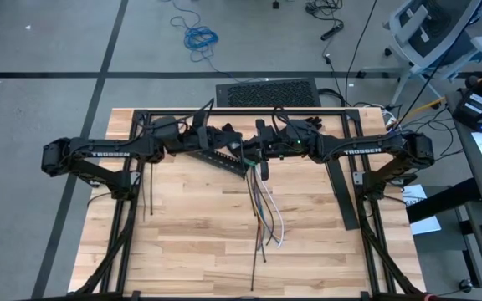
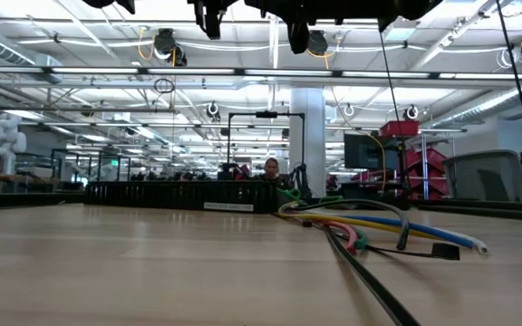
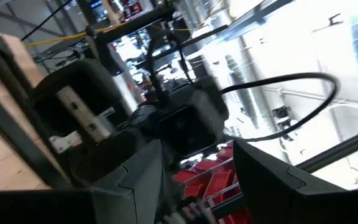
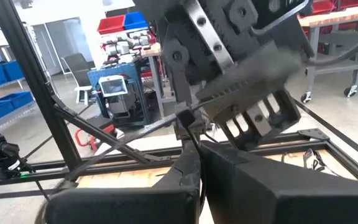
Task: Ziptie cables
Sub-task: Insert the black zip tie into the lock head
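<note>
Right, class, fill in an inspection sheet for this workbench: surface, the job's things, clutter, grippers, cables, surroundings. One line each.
Surface: wooden table, bare over most of its near part.
Job's things: coloured wires lie loose at the middle of the table, fanned out; a thin dark strip lies among them. Not yet tied.
Clutter: black slotted rail under the arms; flat dark bar on the right side.
Grippers: left gripper and right gripper raised over the far middle; left open, right shut on a thin strip.
Cables: blue cable coiled on the floor.
Surroundings: workshop; office chair; a person far behind.
</note>
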`<state>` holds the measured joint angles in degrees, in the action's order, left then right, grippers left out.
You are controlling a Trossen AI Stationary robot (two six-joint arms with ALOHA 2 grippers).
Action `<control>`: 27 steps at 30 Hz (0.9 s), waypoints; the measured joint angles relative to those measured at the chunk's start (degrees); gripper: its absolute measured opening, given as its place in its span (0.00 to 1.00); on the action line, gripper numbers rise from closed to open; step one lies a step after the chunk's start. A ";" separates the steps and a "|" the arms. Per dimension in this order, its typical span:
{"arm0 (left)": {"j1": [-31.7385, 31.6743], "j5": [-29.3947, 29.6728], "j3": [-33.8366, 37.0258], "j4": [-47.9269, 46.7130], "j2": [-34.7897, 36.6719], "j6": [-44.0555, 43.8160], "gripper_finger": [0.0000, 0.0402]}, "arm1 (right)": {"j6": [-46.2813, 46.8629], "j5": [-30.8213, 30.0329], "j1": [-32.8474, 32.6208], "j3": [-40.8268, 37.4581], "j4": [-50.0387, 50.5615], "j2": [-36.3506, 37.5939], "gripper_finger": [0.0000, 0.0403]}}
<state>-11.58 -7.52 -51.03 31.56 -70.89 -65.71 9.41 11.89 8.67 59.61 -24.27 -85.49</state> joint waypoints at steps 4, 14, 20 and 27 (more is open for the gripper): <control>0.08 0.04 0.00 0.29 0.02 -0.04 0.48 | 0.00 0.01 0.00 0.00 0.10 0.00 0.00; 0.36 0.02 0.00 -1.17 -0.57 -0.02 0.48 | 0.00 0.01 -0.02 0.00 -0.83 -0.02 0.00; 0.36 -0.38 0.00 -1.05 -1.21 -1.51 0.48 | 0.00 0.17 -0.02 0.00 -0.74 -0.02 0.00; 0.36 -1.53 0.00 -0.64 -1.20 -2.85 0.48 | 0.00 0.23 -0.02 0.00 -0.48 -0.02 0.00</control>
<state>-11.22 -9.05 -51.03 30.92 -72.10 -68.56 9.41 12.12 8.64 59.61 -24.75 -85.52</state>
